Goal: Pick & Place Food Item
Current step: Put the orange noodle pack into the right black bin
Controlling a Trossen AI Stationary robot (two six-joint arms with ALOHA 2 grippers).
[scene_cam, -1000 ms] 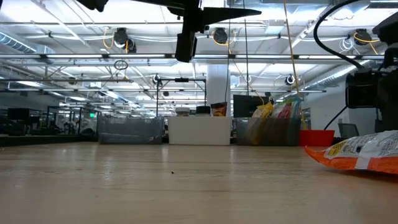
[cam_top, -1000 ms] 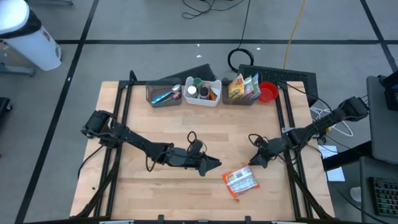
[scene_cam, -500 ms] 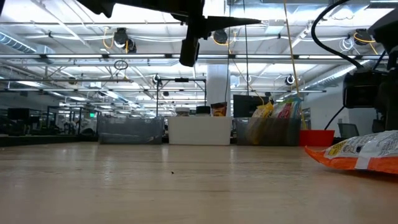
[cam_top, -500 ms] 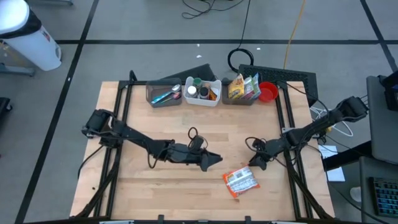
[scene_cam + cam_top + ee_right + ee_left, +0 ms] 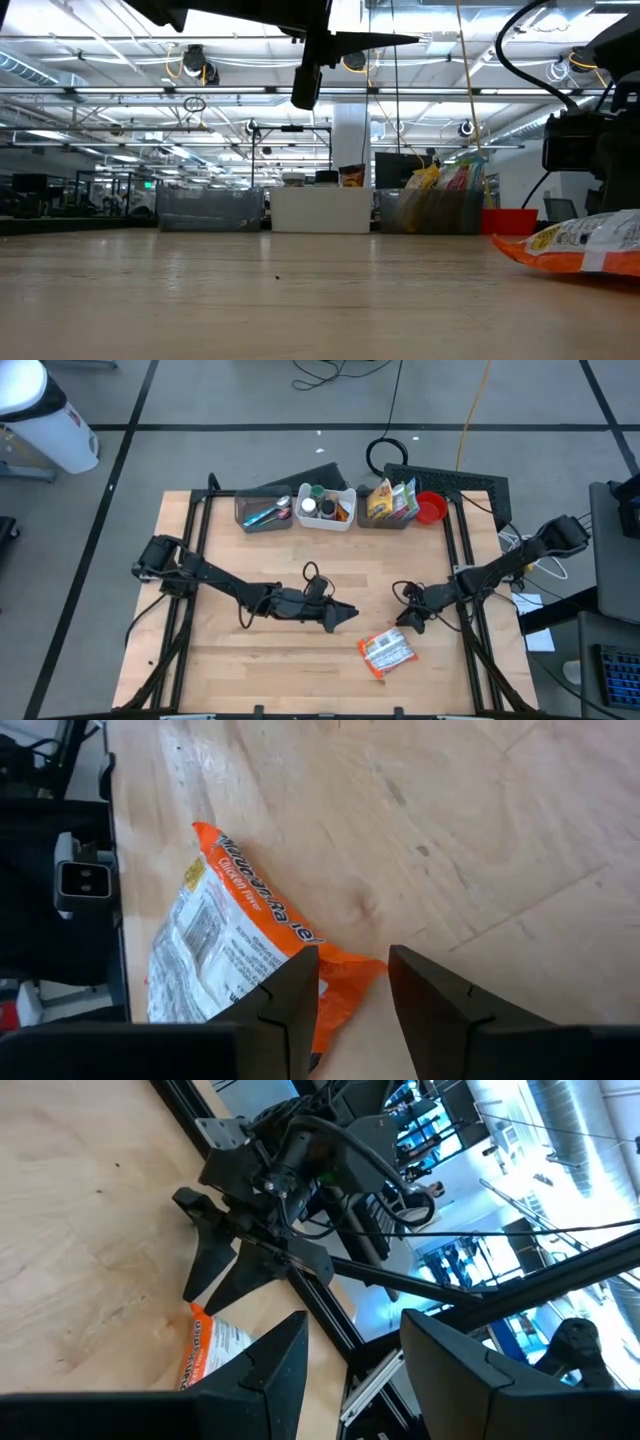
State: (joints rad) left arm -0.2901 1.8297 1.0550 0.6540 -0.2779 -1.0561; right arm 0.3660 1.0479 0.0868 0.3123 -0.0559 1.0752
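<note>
An orange and white food packet lies flat on the wooden table near its front right. My right gripper is at the packet's far right corner, slanting down, open, with the orange corner between its fingertips. My left gripper hangs above the middle of the table, pointing level toward the right arm, open and holding nothing. The left wrist view shows the packet beyond its fingers. In the low view the packet lies at the right. My right gripper has one finger on each side of the packet's orange corner, coming from the far right and slanting down. I cannot tell whether the fingers touch it. The packet lies flat on the table.
Along the far edge stand a grey bin of tools, a white bin of bottles, a bin of snack bags and a red cup. Black frame rails run down both table sides. Bare wood lies at the front left.
My right gripper has closed slightly around the packet's corner. The packet has stayed where it was.
</note>
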